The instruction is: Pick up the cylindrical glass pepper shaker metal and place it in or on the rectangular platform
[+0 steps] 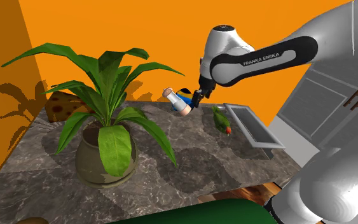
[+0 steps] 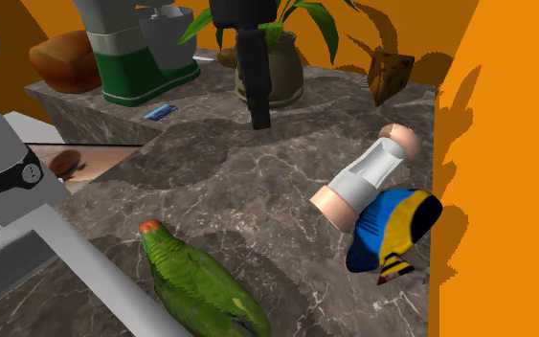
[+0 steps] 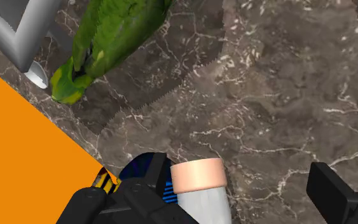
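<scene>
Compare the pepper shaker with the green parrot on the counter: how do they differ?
The pepper shaker is a pale cylinder with peach-coloured end caps; the green parrot is a green bird figure with a red-orange head. The shaker lies near the orange wall beside a blue-and-yellow fish figure; the green parrot lies beside the grey platform. Both lie on the dark marble counter.

Dark marble countertop [image 1: 234, 172] and its load.
A potted plant [image 1: 101, 162] stands on it; a pepper shaker [image 1: 177, 102] lies on its side, touching a blue-and-yellow fish figure [image 2: 392, 225]; a green parrot [image 1: 220, 121] lies just beside a grey rectangular platform [image 1: 255, 129].
</scene>
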`<state>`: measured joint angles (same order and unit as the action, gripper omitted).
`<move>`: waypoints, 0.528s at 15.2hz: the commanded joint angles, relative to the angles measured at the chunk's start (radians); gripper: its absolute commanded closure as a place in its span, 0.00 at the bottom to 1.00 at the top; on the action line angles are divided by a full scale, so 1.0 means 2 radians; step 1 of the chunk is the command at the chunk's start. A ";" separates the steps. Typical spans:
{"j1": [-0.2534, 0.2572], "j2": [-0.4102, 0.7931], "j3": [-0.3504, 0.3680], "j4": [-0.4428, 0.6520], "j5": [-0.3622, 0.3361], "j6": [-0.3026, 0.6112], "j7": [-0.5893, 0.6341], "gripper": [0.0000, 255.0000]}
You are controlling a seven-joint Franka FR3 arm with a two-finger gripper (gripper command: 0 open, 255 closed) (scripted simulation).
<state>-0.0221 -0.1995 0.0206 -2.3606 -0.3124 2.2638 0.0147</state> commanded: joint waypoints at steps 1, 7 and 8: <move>-0.002 0.039 0.001 0.020 -0.014 0.032 0.000 0.00; -0.003 0.142 0.001 0.094 -0.056 0.098 -0.001 0.00; -0.002 0.159 0.001 0.109 -0.063 0.107 -0.001 0.00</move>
<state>-0.0286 0.0849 0.0205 -2.1748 -0.4248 2.4626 0.0119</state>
